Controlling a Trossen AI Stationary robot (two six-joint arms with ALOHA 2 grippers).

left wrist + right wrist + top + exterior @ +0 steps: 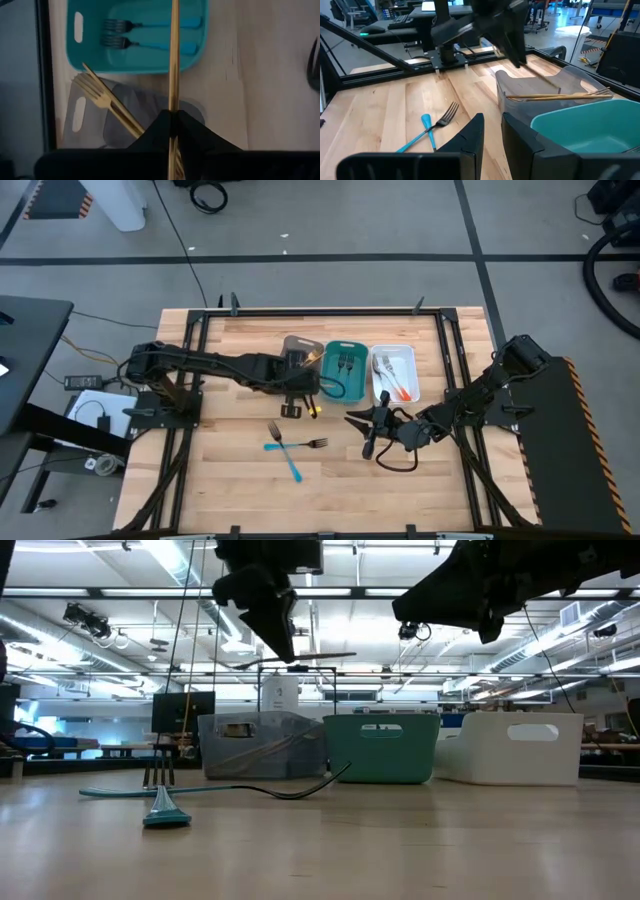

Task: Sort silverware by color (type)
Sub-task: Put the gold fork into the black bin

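Step in hand: the left tool, clamped on a gold piece, hangs over the grey tray near the tabletop's far edge. Next: lower, then release among the gold forks. Right tool waits empty, jaws apparently slightly apart. Two blue forks remain mid-tabletop.

Three rectangular plastic trays in row on wooden tabletop: grey-brown tray leftmost, teal tray in middle, white tray rightmost. Left gripper just in front of grey-brown tray, gold utensil in its jaws. Right gripper in front of white tray. Two blue-handled forks crossed on tabletop, nearer front edge, between arms.
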